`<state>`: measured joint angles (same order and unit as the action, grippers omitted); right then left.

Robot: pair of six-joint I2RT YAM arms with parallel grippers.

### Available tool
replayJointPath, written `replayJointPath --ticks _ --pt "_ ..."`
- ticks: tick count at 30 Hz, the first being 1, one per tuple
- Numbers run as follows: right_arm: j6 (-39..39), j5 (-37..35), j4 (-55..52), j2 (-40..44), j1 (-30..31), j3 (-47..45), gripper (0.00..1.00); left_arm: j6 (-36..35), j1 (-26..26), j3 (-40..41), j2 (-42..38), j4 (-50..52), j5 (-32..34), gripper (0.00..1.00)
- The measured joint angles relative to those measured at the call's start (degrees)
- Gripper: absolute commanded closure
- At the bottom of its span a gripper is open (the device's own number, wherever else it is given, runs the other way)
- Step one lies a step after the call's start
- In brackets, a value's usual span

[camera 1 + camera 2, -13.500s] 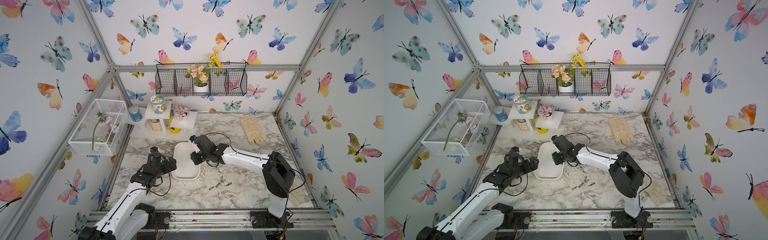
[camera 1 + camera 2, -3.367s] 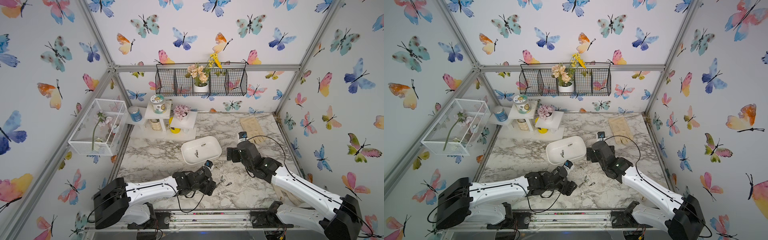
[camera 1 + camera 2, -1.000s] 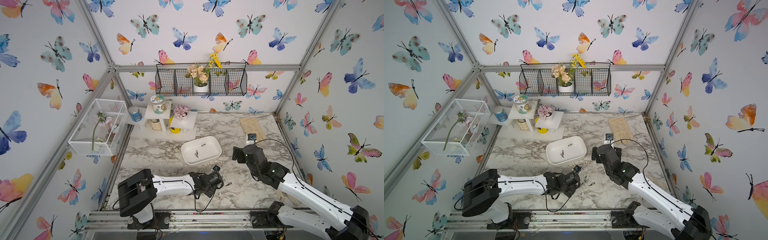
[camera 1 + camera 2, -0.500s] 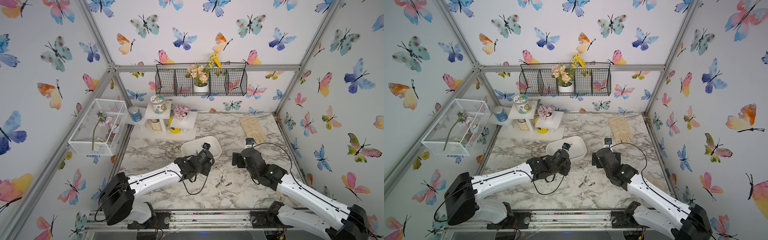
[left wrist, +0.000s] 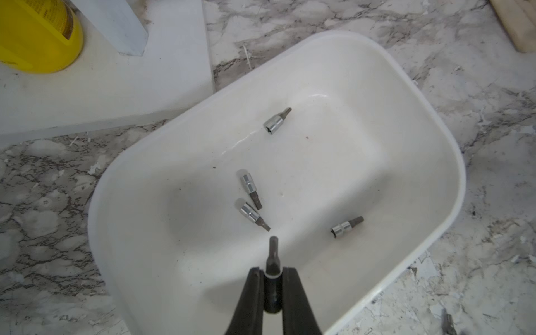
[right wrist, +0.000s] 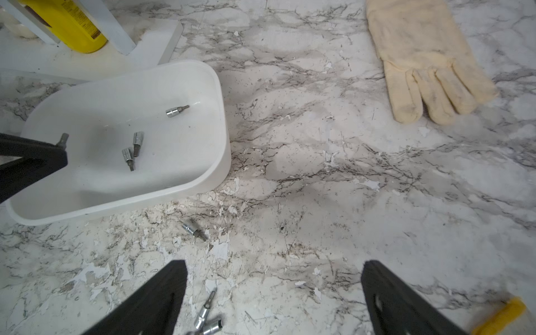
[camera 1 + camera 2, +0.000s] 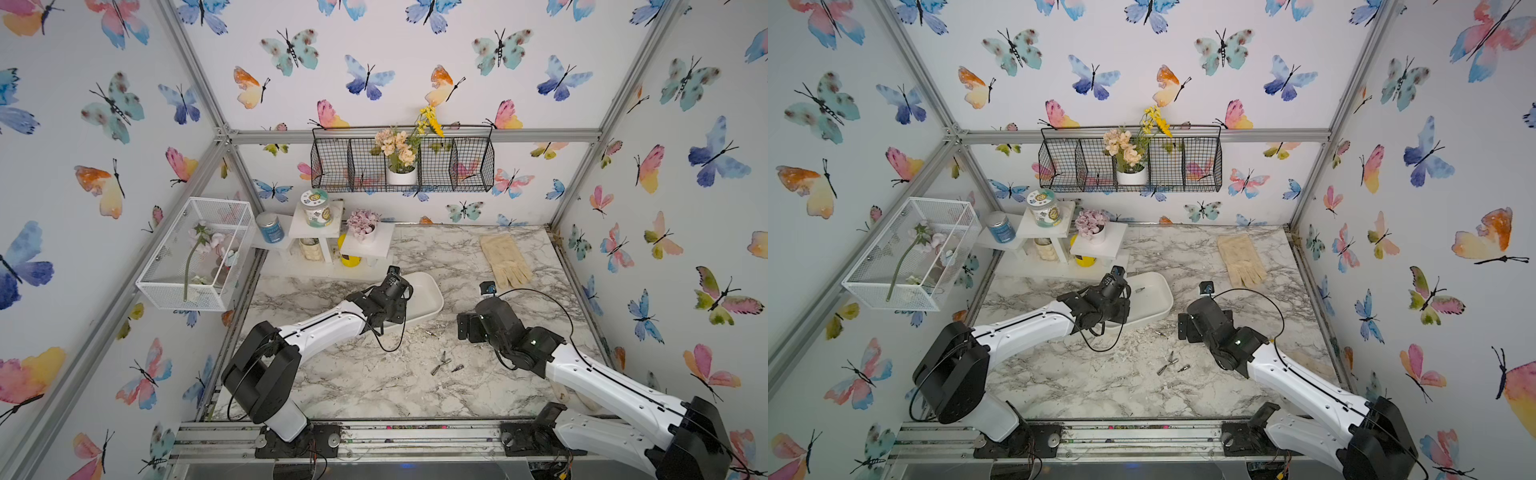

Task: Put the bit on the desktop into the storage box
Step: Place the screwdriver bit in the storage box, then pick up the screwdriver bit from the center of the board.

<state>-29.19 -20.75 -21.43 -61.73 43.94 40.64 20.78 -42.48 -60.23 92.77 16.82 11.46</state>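
My left gripper (image 5: 272, 274) is shut on a dark bit (image 5: 273, 252), whose tip sticks out past the fingertips. It hangs over the near end of the white storage box (image 5: 452, 162), seen in both top views (image 7: 438, 299) (image 7: 1169, 301). Several silver bits (image 5: 277, 121) lie on the box floor. My right gripper (image 6: 275, 265) stands wide open, low over the marble desktop (image 7: 374, 382), right of the box (image 6: 223, 121). One loose bit (image 6: 194, 230) lies ahead of it, and two more bits (image 6: 206, 309) sit beside its finger (image 6: 162, 290).
A cream glove (image 7: 505, 259) lies at the back right. A white stepped stand (image 7: 332, 249) with jars and a yellow container (image 7: 349, 253) sits just behind the box. A white wire cage (image 7: 199, 253) hangs on the left wall and a black wire basket (image 7: 403, 166) on the back wall.
My left arm has swung from the front of the desktop, beside the loose bits, back to over the storage box, staying shut on the bit. The right gripper shifted slightly and stayed open.
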Motion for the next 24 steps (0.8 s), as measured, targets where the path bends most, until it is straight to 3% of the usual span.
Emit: replayJointPath --ticks 5,11,17,21,24 --pt "1.7 4.9 0.1 -2.6 0.0 0.0 0.02 0.0 0.5 0.0 2.2 -0.8 -0.1 0.81" --pt "4.4 11.1 0.1 -7.9 0.0 0.0 0.08 0.3 0.9 -0.4 2.3 -1.6 -0.2 0.44" --pt "8.2 16.3 1.3 -12.4 0.0 0.3 0.15 1.1 1.2 -0.3 1.1 -1.2 0.0 0.24" --pt "10.4 18.2 3.3 -13.9 0.0 0.3 0.17 1.9 1.3 0.5 -3.2 -0.8 0.0 0.02" --pt "11.9 19.1 5.2 -14.8 0.0 0.3 0.21 3.1 1.3 2.2 -9.0 -0.8 0.0 0.01"
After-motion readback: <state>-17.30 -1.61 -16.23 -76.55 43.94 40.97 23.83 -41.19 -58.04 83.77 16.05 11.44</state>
